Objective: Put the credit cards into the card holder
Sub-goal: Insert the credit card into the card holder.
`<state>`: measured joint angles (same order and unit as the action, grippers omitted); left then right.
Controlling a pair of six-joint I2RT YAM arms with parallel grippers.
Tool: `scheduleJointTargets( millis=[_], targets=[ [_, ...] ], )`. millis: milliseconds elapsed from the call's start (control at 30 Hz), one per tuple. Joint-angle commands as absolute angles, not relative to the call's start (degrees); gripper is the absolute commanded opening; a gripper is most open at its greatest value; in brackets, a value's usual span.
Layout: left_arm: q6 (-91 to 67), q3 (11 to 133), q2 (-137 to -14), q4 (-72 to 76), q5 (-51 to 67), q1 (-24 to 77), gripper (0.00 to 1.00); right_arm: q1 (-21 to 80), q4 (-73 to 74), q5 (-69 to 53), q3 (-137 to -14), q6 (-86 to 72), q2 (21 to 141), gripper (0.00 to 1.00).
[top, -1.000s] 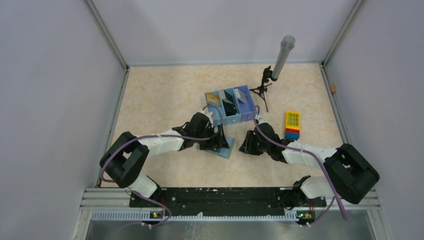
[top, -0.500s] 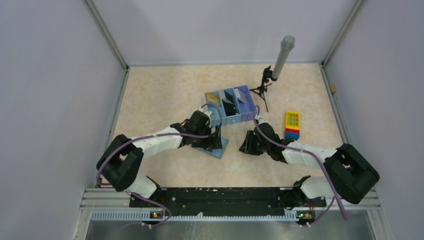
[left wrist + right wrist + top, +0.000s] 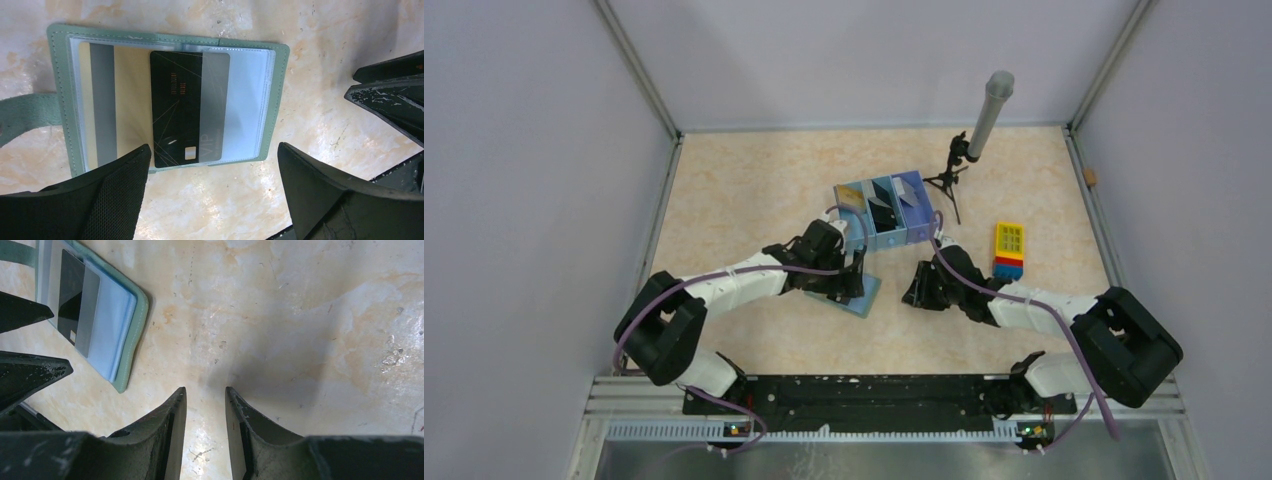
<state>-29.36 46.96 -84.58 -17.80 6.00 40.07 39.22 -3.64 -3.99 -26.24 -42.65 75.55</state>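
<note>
The card holder (image 3: 250,100) lies spread open flat on the desk (image 3: 300,315), directly below and just ahead of the left gripper (image 3: 212,155). That gripper is released, its fingers spread wide with nothing between them, hanging over the holder's near edge.

From the left gripper's own view, the fold runs straight away from it. A gold card (image 3: 130,100) fills the panel on its left. A black card (image 3: 177,115) sits across the fold, and only its right strip looks tucked under the clear sleeve of the right panel. Its long axis also points away from the gripper, in line with the fold. By my reckoning that card has to slide sideways to the gripper's right to seat fully, so the push would go across the card, not along it.

The right gripper (image 3: 205,392) hovers over bare desk. Its fingers are drawn close with a narrow gap, and I see nothing held between them. The holder sits ahead of it and off to its left, near but not under it. The left arm is plainly the nearer one for the job.
</note>
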Motion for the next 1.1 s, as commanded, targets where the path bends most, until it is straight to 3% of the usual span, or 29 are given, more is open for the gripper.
scheduleJointTargets(
  millis=[0, 567, 1067],
  targets=[
    [-27.2, 48.0, -83.3, -15.5, 5.1, 40.2, 0.96, 39.3, -1.6, -4.4, -25.0, -42.2, 77.1, 0.34],
    [-25.4, 46.2, -86.4, -11.9, 2.8, 40.3, 0.95, 39.3, -2.0, -4.9, -24.4, -42.3, 76.9, 0.34],
    [-27.5, 45.2, -88.3, -8.1, 8.0, 42.4, 0.94, 39.3, -2.4, -5.2, -24.3, -42.4, 77.0, 0.34]
  ],
)
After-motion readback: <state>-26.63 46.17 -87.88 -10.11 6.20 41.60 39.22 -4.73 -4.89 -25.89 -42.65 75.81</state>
